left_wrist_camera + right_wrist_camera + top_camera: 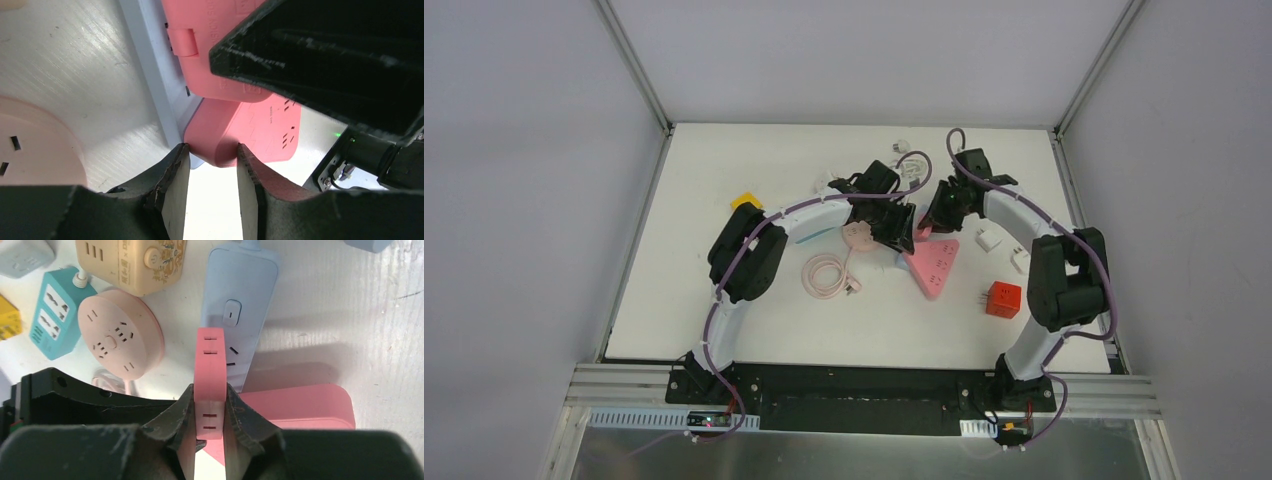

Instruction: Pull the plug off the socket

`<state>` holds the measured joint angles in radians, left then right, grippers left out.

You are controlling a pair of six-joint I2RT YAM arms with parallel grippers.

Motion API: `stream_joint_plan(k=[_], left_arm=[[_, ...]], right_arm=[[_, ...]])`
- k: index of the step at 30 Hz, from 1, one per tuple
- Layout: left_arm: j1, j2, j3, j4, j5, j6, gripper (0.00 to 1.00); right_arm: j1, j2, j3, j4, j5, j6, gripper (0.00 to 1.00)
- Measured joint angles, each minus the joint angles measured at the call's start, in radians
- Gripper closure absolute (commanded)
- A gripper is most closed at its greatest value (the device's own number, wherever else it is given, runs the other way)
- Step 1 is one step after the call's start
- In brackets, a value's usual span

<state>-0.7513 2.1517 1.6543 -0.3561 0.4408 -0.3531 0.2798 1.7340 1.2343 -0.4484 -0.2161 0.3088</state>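
The socket (936, 266) is a flat pink triangular power strip lying mid-table. In the left wrist view one rounded corner of the socket (250, 135) sits between my left gripper's (212, 150) fingertips, which touch it on both sides. The plug (210, 365) is a narrow pink block with small slots, and my right gripper (210, 390) is shut on its sides. The plug (210, 50) hangs just above the socket; where the two meet is hidden. In the top view the left gripper (902, 228) and right gripper (934, 218) are close together over the socket's far end.
A pale blue power strip (240, 315) lies just behind the plug. A round pink socket (120, 335), a teal strip (50, 315) and a cream cube (130, 260) lie to its left. A red cube (1003, 298) and white adapters (989, 238) sit to the right, a coiled cord (826, 274) to the left.
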Motion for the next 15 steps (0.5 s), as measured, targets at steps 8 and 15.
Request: stream_joint_plan(k=[8, 15], left_arm=[[0.006, -0.002, 0.0, -0.005, -0.003, 0.0, 0.81], [0.009, -0.004, 0.0, -0.012, -0.004, 0.0, 0.81]], right_arm=[[-0.13, 0.03, 0.075, -0.036, -0.225, 0.121, 1.0], [-0.092, 0.046, 0.112, -0.05, -0.208, 0.126, 1.0]])
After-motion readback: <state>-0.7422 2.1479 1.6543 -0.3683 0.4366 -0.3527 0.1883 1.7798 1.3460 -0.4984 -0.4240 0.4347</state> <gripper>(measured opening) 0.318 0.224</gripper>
